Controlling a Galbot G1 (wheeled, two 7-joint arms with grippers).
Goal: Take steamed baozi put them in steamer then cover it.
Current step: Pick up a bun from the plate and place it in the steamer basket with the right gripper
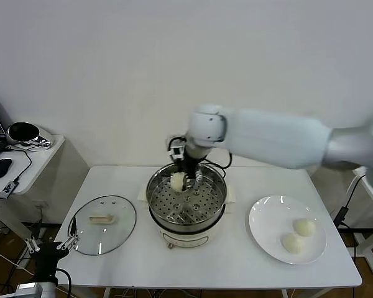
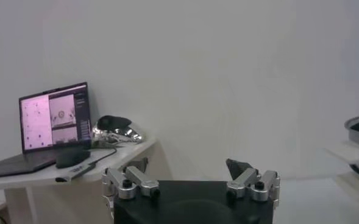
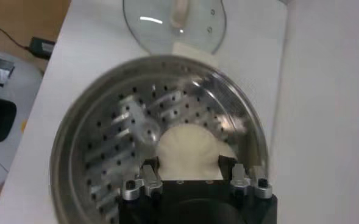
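Note:
The steamer (image 1: 154, 197), a shiny steel pot with a perforated tray on a cream base, stands mid-table. My right gripper (image 1: 185, 180) reaches down into its back left part and is shut on a cream-white baozi (image 1: 176, 181). In the right wrist view the baozi (image 3: 188, 149) sits between the fingers of the right gripper (image 3: 189, 167), just above the steamer tray (image 3: 112, 152). Two more baozi (image 1: 304, 227) (image 1: 292, 243) lie on the white plate (image 1: 264, 217). The glass cover (image 1: 104, 225) lies flat on the table left of the steamer, and shows in the right wrist view too (image 3: 174, 24). My left gripper (image 1: 50, 249) is parked well above the table's front left corner, open and empty (image 2: 188, 165).
A side table (image 1: 34, 158) at the far left carries a laptop (image 2: 54, 119), a mouse and cables. The white wall runs close behind the table. My right gripper's cable hangs behind the pot.

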